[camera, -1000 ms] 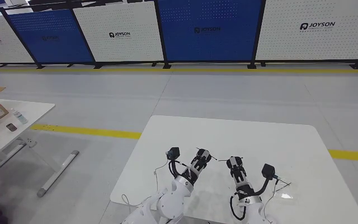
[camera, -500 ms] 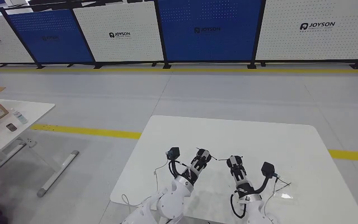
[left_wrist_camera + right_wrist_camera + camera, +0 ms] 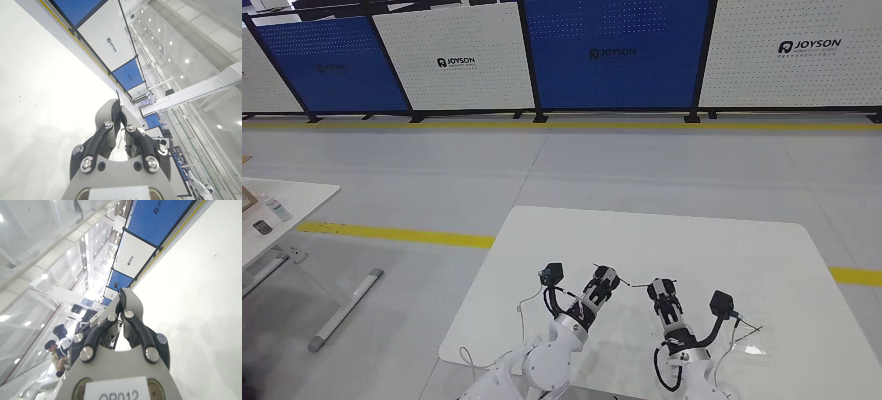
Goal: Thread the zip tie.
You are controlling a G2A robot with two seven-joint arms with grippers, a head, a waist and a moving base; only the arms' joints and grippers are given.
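Two thin black zip ties nearly meet end to end in the short gap between my two grippers above the front of the white table (image 3: 662, 240). My left gripper (image 3: 606, 277) is shut on one tie; in the left wrist view the strap's pointed tip (image 3: 117, 94) sticks out past the closed left gripper (image 3: 120, 106). My right gripper (image 3: 660, 290) is shut on the other tie. In the right wrist view the tie's small square head (image 3: 115, 284) stands just beyond the closed right gripper (image 3: 121, 296). Both grippers point forward and slightly inward, a short way apart.
A small clear scrap (image 3: 754, 350) lies on the table near its front right. A second table (image 3: 287, 200) with small items stands far left across the floor. Blue and white panels (image 3: 617, 55) line the back. The table's far half is bare.
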